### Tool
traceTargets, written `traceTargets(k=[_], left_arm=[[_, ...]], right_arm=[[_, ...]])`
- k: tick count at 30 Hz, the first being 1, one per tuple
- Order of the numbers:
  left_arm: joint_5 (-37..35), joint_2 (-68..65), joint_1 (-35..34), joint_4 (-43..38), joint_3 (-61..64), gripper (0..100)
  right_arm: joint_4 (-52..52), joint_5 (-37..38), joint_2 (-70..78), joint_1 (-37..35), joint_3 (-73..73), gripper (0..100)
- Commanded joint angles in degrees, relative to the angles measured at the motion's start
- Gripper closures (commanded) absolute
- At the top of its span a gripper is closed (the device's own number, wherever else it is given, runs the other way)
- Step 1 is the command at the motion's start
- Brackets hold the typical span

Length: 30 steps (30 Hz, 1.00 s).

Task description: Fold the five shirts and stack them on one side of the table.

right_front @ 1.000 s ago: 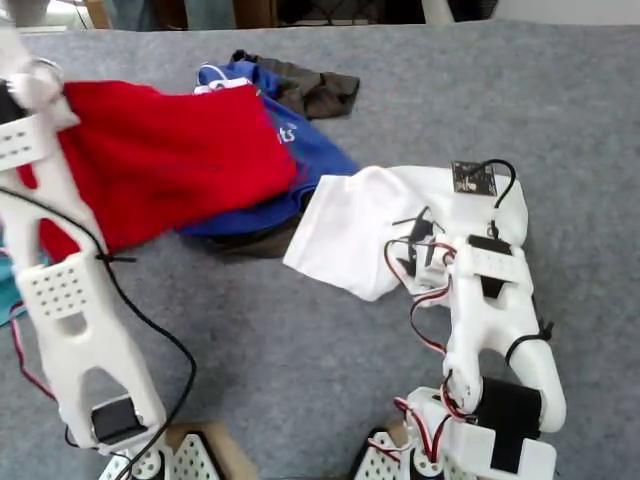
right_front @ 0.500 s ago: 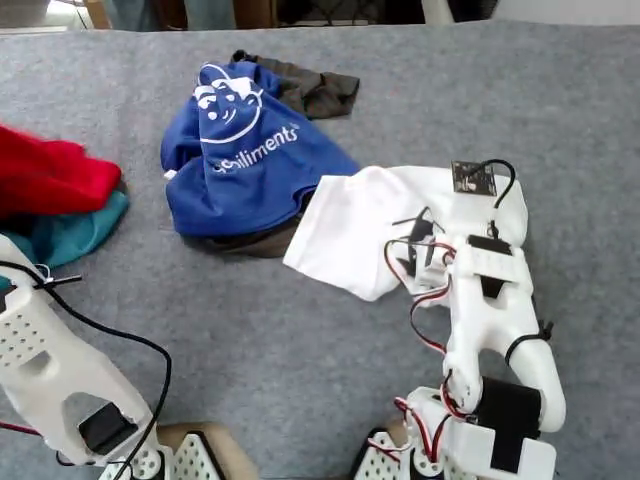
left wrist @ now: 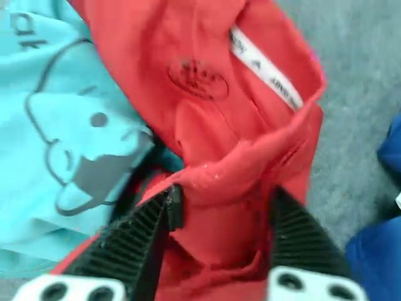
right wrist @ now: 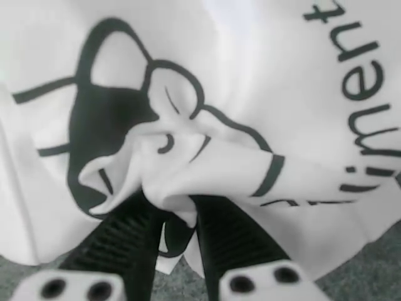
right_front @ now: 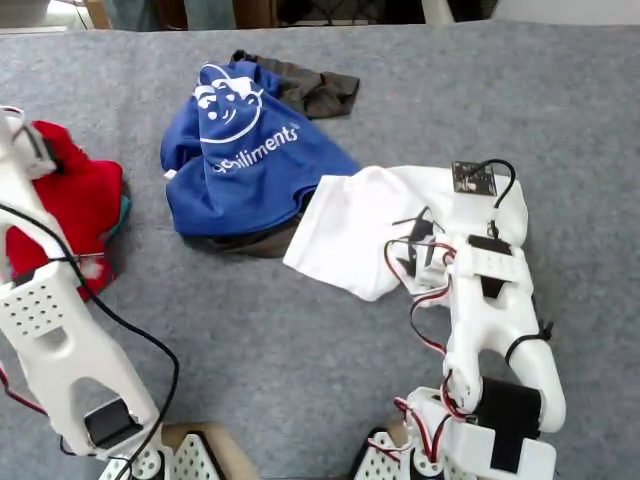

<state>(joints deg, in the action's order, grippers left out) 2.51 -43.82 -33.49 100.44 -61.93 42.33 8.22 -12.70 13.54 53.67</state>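
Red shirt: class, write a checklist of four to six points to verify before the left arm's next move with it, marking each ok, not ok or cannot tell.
1. Left jaws open and straddling a fold of the red shirt: ok.
2. Red shirt folded flat: not ok, it is bunched.
3. Red shirt lies on the teal shirt at one side of the table: ok.
4. Teal shirt neatly folded underneath: cannot tell.
5. Right jaws shut on a fold of the white shirt: ok.
6. Blue shirt lies apart from the red shirt: ok.
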Motion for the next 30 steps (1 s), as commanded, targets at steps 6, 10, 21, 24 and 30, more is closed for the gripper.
traceTargets(k=[6,10,21,24,30], left_arm=[[-0.8,5.5,7.0,0.4,0.8,62],[-0.8,5.5,15.3,0.4,0.9,62],[-4.0,-6.1,29.2,0.2,1.5,62],[-5.3,-12.7,29.5,-0.4,1.7,63],[-5.1,-22.2,32.7,0.4,0.7,71]], right_arm=[[-1.4,-0.7,-0.2,-0.4,0.2,98.2],[-1.4,-0.7,-0.2,-0.4,0.2,98.2],[-1.4,-0.7,-0.2,-0.3,0.2,98.2],[-1.4,-0.7,-0.2,-0.3,0.2,98.2],[-1.4,-0.7,-0.2,-0.3,0.2,98.2]])
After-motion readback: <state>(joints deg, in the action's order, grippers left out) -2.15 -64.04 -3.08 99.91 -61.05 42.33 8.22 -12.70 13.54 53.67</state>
